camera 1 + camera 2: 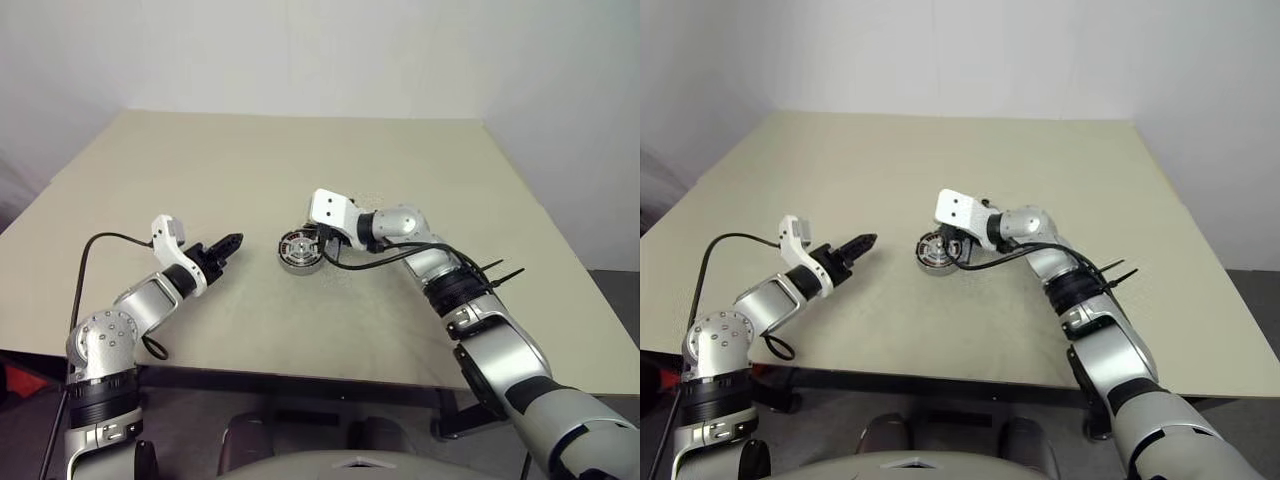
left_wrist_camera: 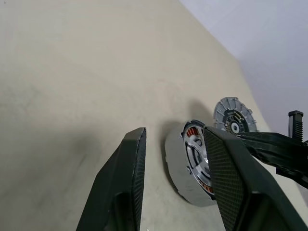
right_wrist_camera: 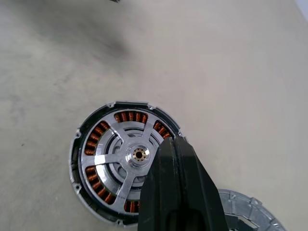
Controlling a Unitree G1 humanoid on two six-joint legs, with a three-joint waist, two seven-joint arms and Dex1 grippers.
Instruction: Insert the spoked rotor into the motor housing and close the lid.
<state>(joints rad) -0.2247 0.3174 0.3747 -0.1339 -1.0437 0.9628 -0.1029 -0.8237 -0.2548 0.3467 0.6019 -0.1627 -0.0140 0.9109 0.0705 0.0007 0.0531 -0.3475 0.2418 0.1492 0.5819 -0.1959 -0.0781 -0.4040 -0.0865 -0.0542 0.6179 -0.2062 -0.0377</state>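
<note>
While our right gripper (image 3: 175,144) hangs pressed shut and empty over the motor housing (image 1: 300,250), the lid (image 3: 243,211) is next.
We see the spoked rotor (image 3: 126,156) seated inside; our left gripper (image 1: 230,243) waits half open, empty, farther off, and the lid lies flat just beyond.

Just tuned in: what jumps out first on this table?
The round motor housing near the table's middle, copper coils ringing the spoked rotor seated inside. The right gripper, shut, hangs over it, and the grey lid lies beside it, not on.
</note>
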